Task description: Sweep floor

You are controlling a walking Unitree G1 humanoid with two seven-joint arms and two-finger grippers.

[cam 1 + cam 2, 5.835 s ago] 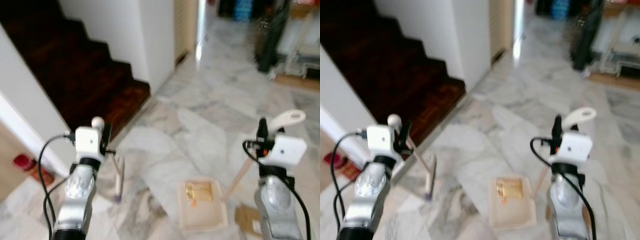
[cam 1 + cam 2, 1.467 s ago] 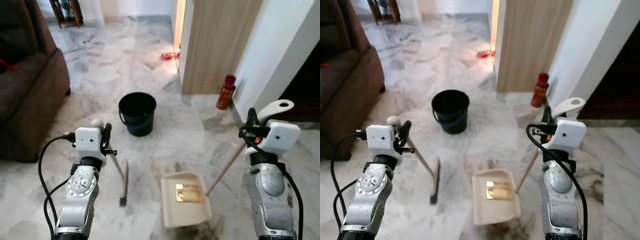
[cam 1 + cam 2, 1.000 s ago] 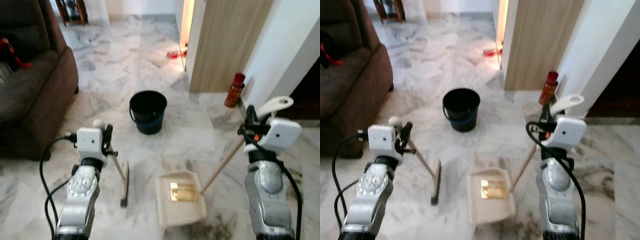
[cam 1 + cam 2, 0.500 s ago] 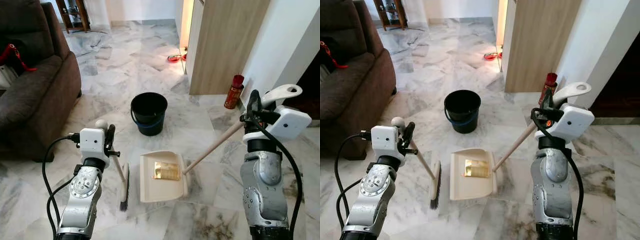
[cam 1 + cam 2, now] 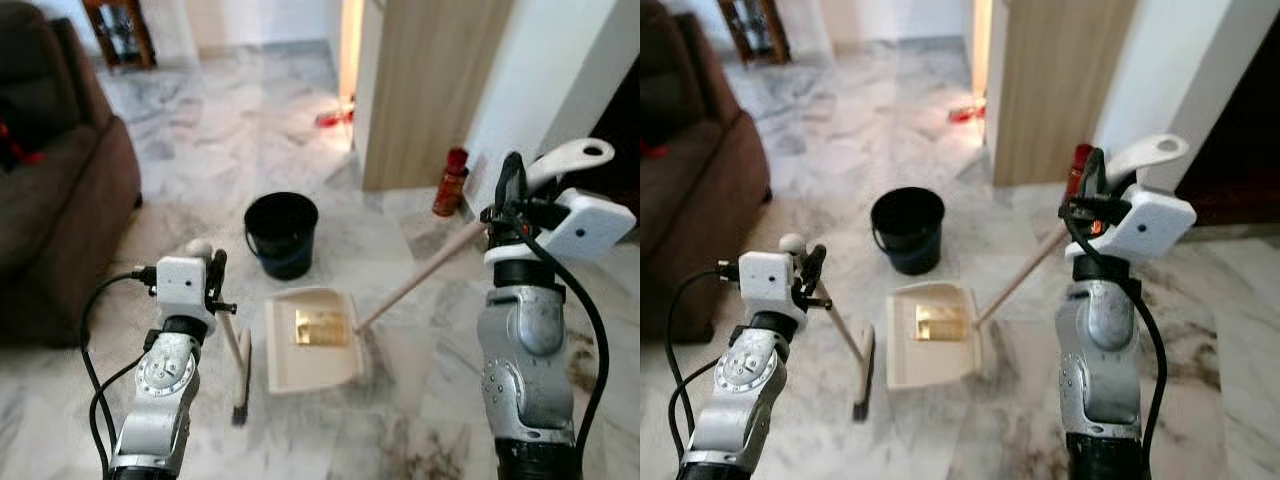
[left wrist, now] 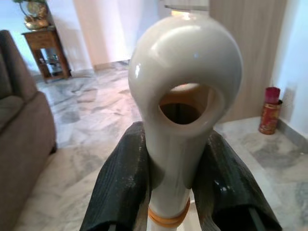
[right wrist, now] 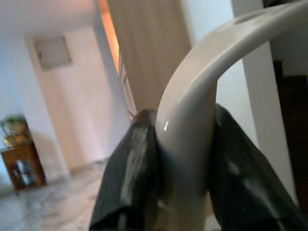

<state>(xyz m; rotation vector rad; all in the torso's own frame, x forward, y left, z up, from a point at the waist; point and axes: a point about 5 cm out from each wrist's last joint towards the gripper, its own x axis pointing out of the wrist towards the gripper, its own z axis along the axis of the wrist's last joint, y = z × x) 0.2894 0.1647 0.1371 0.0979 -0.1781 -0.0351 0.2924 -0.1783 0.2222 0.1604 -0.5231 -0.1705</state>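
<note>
My left gripper [image 5: 213, 283] is shut on the white handle of a small broom [image 5: 240, 378], whose dark bristle head rests on the marble floor left of the dustpan. My right gripper [image 5: 512, 195] is shut on the long wooden handle [image 5: 415, 279] of a cream dustpan [image 5: 310, 340]. The pan is held off the floor between my arms, with a yellowish scrap [image 5: 322, 327] inside it. In the left wrist view the black fingers [image 6: 120, 183] clamp the broom's looped handle end [image 6: 185, 91]. In the right wrist view the fingers [image 7: 130, 178] clamp the dustpan's curved handle top [image 7: 202, 106].
A black bucket [image 5: 281, 231] stands on the floor just beyond the dustpan. A dark sofa [image 5: 50, 210] fills the left side. A wooden door panel [image 5: 425, 80] and a white wall stand at the back right, with a red can [image 5: 450, 180] at their foot.
The view has shifted slightly and blurred. The dustpan sits a little closer to the bucket, and both grippers keep their hold on the handles.
</note>
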